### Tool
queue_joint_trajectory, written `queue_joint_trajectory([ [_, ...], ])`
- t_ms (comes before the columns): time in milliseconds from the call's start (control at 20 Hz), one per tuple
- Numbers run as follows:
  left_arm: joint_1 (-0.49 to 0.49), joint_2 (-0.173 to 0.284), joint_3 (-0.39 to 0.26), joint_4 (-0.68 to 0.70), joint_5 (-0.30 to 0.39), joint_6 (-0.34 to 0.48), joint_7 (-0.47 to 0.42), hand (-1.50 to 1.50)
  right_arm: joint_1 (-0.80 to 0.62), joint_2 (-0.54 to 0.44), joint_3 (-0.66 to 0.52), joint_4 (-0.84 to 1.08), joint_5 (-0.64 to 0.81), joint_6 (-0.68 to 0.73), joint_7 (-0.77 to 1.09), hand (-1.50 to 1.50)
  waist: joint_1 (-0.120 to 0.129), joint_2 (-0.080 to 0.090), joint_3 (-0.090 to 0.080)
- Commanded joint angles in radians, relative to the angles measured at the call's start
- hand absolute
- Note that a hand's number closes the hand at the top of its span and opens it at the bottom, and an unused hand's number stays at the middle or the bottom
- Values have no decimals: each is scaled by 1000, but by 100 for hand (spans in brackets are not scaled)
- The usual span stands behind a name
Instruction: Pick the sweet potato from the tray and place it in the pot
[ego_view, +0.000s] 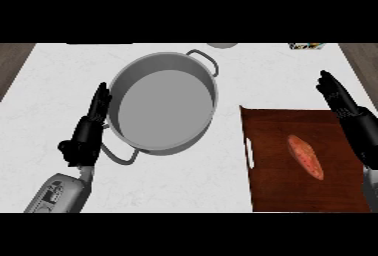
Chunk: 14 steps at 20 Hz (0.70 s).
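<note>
Right of the pot, the sweet potato lies lengthwise on the tray, running toward the robot. Right hand, fingers straight and empty, is way closer, just up-right of it. Left hand rests open beside the pot.

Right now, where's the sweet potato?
In the head view, the sweet potato lies on the brown tray at the right of the counter, right of the pot and just left of the right hand, untouched.

Smooth grey metal pot, dark brown wooden tray, white marbled counter.
</note>
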Motion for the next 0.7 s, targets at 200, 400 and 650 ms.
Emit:
queue_joint_trajectory([
  [200, 98, 176, 73, 17, -27, -2, 124, 0, 114, -109, -144, 283, -149, 136, 156, 150, 40, -1, 19],
  [400, 148, 216, 95, 24, 14, -41, 178, 0, 189, -233, -171, 229, 230, -110, -177, -150, 12, -13, 23],
  [650, 226, 269, 104, -112, 22, -72, 255, 0, 224, -201, -279, 429, 128, -48, -537, -150, 31, -12, 18],
])
